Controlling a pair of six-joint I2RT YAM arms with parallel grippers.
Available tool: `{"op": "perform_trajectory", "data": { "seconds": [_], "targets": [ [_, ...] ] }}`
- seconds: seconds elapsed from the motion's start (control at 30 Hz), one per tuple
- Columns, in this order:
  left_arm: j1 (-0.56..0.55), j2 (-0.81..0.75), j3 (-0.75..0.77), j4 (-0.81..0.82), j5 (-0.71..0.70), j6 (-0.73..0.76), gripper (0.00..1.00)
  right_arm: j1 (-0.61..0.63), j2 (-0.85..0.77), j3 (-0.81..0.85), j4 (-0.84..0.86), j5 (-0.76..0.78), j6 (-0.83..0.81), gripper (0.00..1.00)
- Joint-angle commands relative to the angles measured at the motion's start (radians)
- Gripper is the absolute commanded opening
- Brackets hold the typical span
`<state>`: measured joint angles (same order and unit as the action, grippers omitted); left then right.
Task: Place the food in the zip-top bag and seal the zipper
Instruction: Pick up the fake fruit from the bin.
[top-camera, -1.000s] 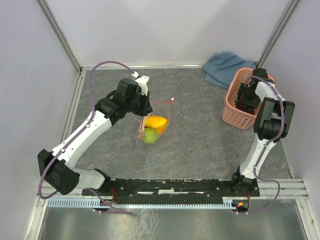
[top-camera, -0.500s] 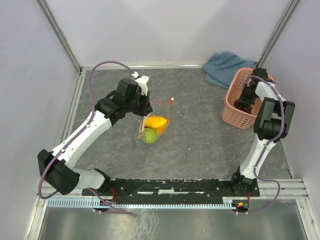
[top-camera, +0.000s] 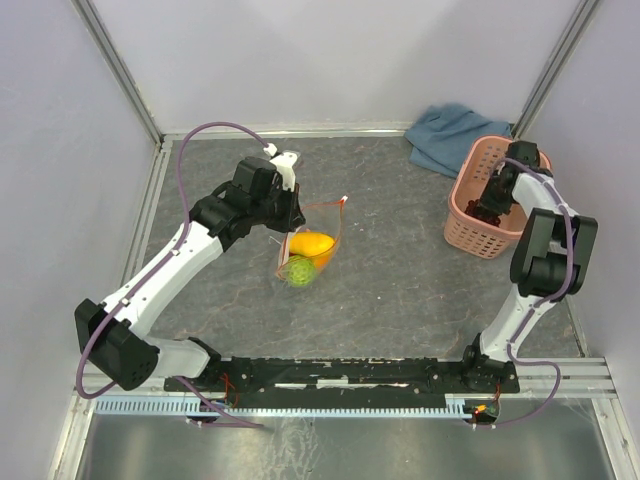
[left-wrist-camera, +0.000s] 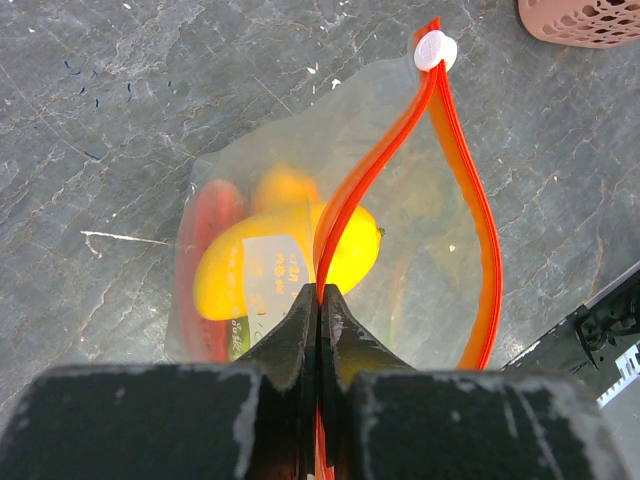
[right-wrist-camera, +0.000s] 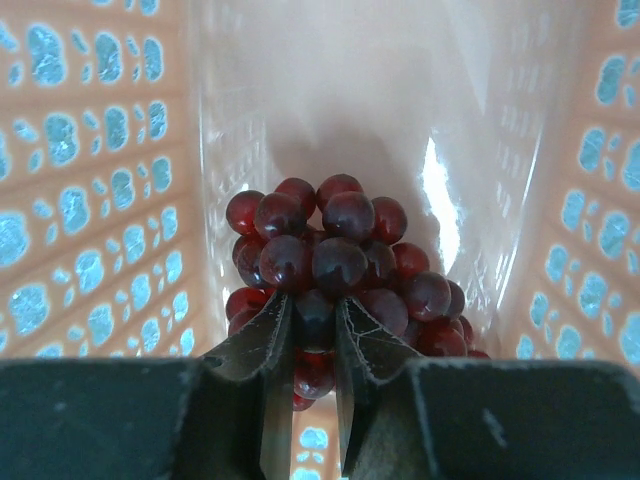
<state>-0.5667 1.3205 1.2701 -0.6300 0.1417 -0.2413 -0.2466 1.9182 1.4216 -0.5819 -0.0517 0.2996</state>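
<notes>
While the left claw (left-wrist-camera: 318, 302) is pinched shut on the zipper (left-wrist-camera: 380, 160) of the zip-top bag (left-wrist-camera: 440, 290), the bag's mouth gapes, its two red-orange strips meeting again at the small white end piece (left-wrist-camera: 434, 49). Inside the bag sit a yellow oblong fruit (left-wrist-camera: 240, 275), an orange fruit (left-wrist-camera: 285, 187) behind it and the red watermelon wedge (left-wrist-camera: 205, 225) beside them. The bag is near the middle of the worktop (top-camera: 400, 280). Over at the right, the right claw (right-wrist-camera: 315, 318) is down inside the pink basket (right-wrist-camera: 90, 200), its fingers clamped on the lower part of the dark purple grapes (right-wrist-camera: 338, 262). A blue-grey cloth (top-camera: 445, 135) lies just behind the basket.
</notes>
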Motion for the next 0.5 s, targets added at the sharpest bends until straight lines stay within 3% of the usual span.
{"op": "perform_trajectory", "data": {
  "seconds": [0.0, 0.47],
  "targets": [
    [0.004, -0.029, 0.014, 0.034, 0.025, 0.033, 0.03, 0.003, -0.148, -0.038, 0.080, 0.033, 0.034, 0.02],
    [0.004, -0.039, 0.008, 0.046, 0.065, 0.034, 0.03, 0.007, -0.400, -0.103, 0.125, 0.092, 0.051, 0.02]
  ]
}}
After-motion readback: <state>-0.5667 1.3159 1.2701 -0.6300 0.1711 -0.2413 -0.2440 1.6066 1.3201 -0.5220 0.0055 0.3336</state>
